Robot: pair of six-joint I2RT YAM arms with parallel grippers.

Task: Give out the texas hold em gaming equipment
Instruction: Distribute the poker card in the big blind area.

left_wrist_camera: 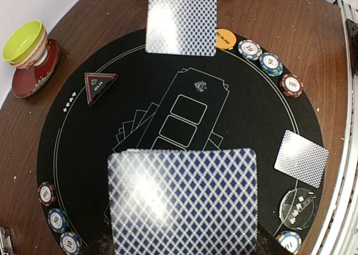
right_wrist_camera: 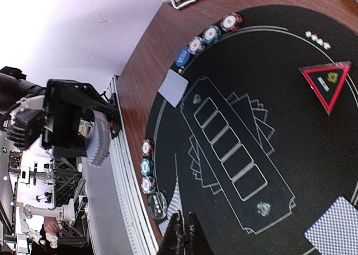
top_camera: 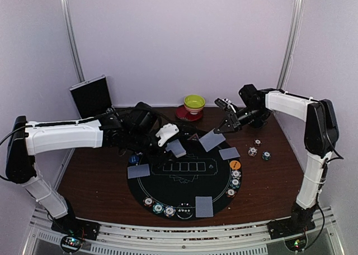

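The thin, likely slippery card (top_camera: 211, 140) is pinched at its edge by the right jaws, the deck (left_wrist_camera: 182, 202) by the left jaws.

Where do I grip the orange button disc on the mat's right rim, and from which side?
I'd take the orange button disc by its rim, from straight above: it lies flat. Set one finger toward the mat centre and one toward the bare wood, since a card and a chip flank it along the arc.
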